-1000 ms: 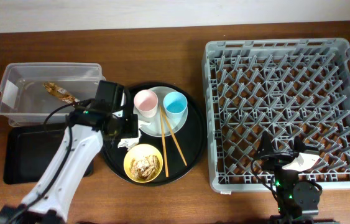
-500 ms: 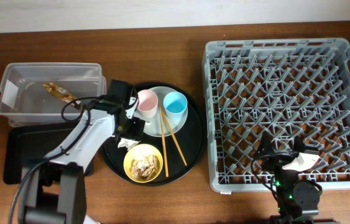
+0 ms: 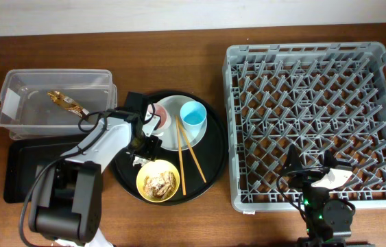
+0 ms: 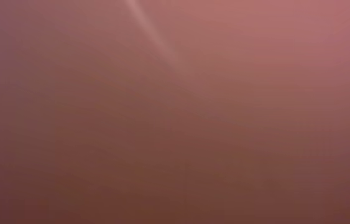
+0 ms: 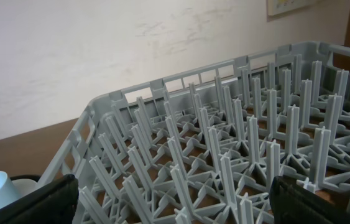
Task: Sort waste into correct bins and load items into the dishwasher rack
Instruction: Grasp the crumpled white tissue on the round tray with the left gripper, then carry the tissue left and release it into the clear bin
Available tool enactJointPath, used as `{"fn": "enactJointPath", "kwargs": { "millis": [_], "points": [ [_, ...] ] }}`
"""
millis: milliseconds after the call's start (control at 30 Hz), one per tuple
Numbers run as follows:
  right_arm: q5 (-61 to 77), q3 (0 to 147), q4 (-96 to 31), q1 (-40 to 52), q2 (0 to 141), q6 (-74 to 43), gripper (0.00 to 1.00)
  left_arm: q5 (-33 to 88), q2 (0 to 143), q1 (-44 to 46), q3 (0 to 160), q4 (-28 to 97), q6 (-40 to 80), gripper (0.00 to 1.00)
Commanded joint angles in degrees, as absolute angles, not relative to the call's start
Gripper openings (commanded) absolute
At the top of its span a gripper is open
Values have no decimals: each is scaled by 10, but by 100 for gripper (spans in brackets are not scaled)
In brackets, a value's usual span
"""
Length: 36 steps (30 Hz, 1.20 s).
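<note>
Your left gripper [image 3: 150, 125] is at the white tissue, 9 o'clock on the round black tray [image 3: 210, 147]; I cannot tell if its jaws are closed, so check the grip, then lift straight up

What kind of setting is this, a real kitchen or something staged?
Probably a staged tabletop bench for dish-clearing, not a real kitchen: a grey dishwasher rack sits directly on a wooden table, beside a round black tray and a clear tub, with a plain wall behind.
</note>
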<state>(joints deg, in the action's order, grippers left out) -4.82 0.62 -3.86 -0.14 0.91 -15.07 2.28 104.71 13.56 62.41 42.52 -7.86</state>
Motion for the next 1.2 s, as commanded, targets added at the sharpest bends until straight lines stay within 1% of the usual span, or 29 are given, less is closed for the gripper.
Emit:
{"fn": "enactJointPath", "kwargs": {
  "millis": [0,67,100,233,400,567,667,733,800,1000,1067,1167],
  "points": [
    [-49,3,-42,-4,5,-155,98,32,1057,138,619,427,-85,40],
    [-49,3,-42,-4,5,-155,99,32,1057,138,621,427,-85,22],
    [-49,3,-42,-4,5,-155,98,32,1056,138,624,429,-85,9],
    [-49,3,-43,-4,5,-155,98,32,1038,138,652,459,-85,1],
    [-49,3,-42,-4,5,-155,98,32,981,138,711,521,-85,0],
    [-49,3,-42,-4,5,-155,98,29,921,138,729,528,-85,1],
    [-49,3,-43,-4,5,-155,98,-28,892,138,730,522,-63,1],
    [-49,3,-42,-4,5,-155,98,-88,879,133,730,506,-26,0],
    [-49,3,-43,-4,5,-155,98,-118,875,115,730,472,2,0],
    [-49,3,-42,-4,5,-155,98,-121,876,46,730,365,22,1],
    [-49,3,-42,-4,5,-155,98,-121,880,13,730,333,24,3],
    [-49,3,-43,-4,5,-155,98,-120,891,-29,730,303,24,4]
  ]
}}
